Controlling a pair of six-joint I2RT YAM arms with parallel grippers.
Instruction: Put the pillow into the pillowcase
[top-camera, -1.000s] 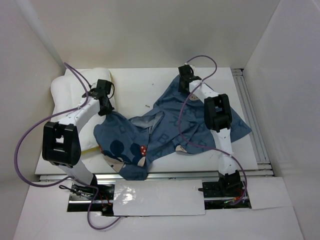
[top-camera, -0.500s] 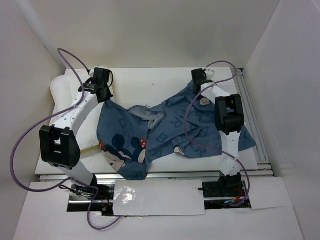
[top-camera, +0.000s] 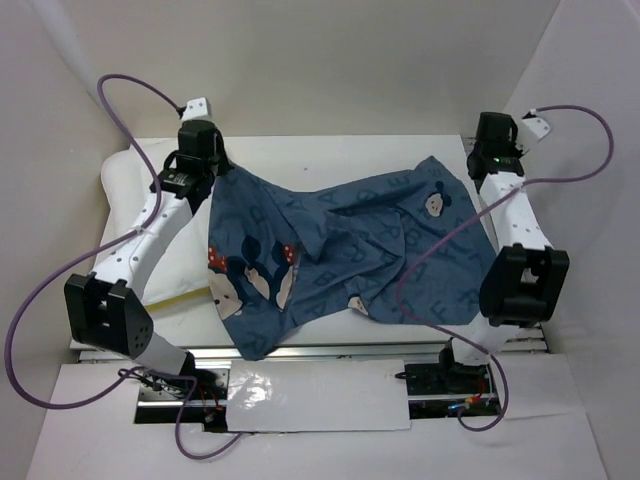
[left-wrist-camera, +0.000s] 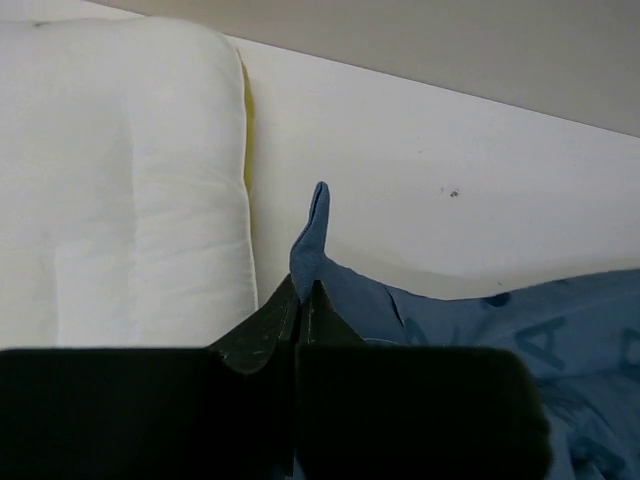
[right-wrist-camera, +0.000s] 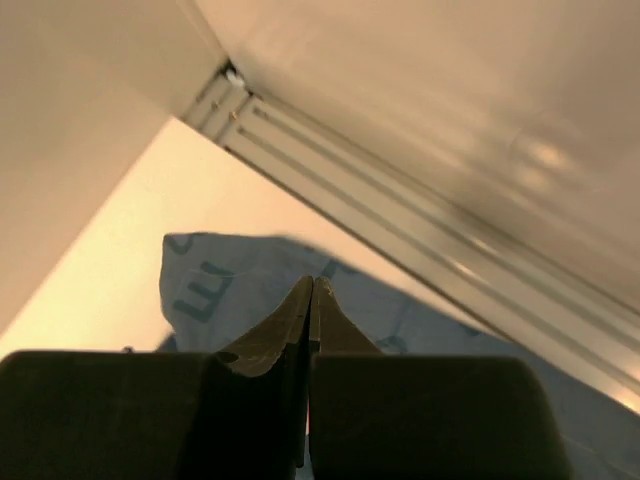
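Observation:
The blue pillowcase (top-camera: 350, 250), printed with pale letters and mouse faces, is stretched across the table between both arms. My left gripper (top-camera: 205, 180) is shut on its far left corner. In the left wrist view the left gripper (left-wrist-camera: 303, 288) pinches the pillowcase (left-wrist-camera: 460, 330), and a tip of cloth pokes up past the fingertips. My right gripper (top-camera: 479, 178) is shut on nothing, in the air to the right of the far right corner. The right wrist view shows that gripper (right-wrist-camera: 312, 282) with the pillowcase (right-wrist-camera: 215, 280) on the table below its tips. The white pillow (top-camera: 128, 195) lies at the left beside the case, partly under my left arm, and fills the left of the left wrist view (left-wrist-camera: 120, 180).
White enclosure walls (top-camera: 300, 60) stand close behind and on both sides. A metal rail (right-wrist-camera: 400, 215) runs along the table's right edge, just past my right gripper. Purple cables (top-camera: 560, 115) loop off both arms. Bare tabletop (top-camera: 320, 160) shows behind the pillowcase.
Both arms have swung outward and back, spreading the bunched pillowcase wide across the table. The right gripper went toward the far right corner, the left toward the far left beside the pillow.

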